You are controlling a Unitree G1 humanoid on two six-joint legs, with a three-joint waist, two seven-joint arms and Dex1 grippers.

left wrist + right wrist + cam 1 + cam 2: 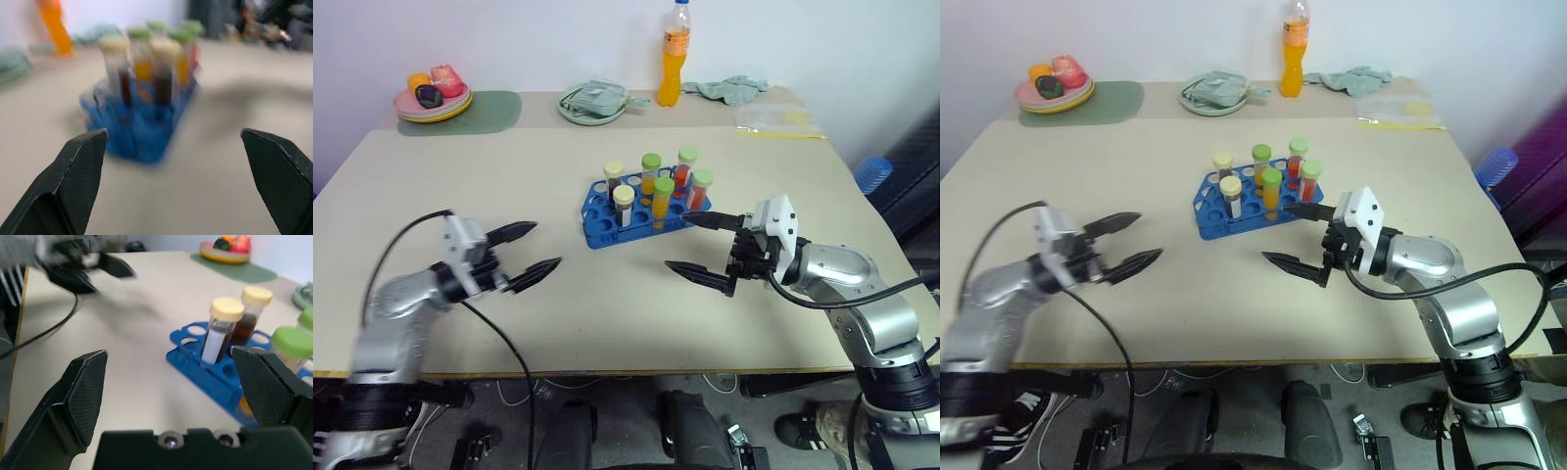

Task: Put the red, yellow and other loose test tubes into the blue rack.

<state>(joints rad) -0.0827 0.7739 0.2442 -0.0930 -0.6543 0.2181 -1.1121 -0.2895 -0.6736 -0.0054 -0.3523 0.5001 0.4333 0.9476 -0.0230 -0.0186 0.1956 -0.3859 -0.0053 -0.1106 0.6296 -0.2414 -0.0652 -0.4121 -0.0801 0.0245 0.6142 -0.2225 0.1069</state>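
Judging from the bare table (460, 186), no loose tube remains, so the sound move is to keep both arms clear of the blue rack (597, 233) rather than nudge it. Left gripper (529, 255) and right gripper (705, 247) hang empty, fingers spread wide, either side of it. Six capped test tubes (651, 174) stand upright in the rack at mid-table, long axes vertical, caps up.

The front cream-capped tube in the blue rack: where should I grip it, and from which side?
Grip the cream cap or the neck just under it, coming from above. The tube stands upright, the blue rack walls in its lower body, and other tubes crowd behind, so a low side approach looks blocked.
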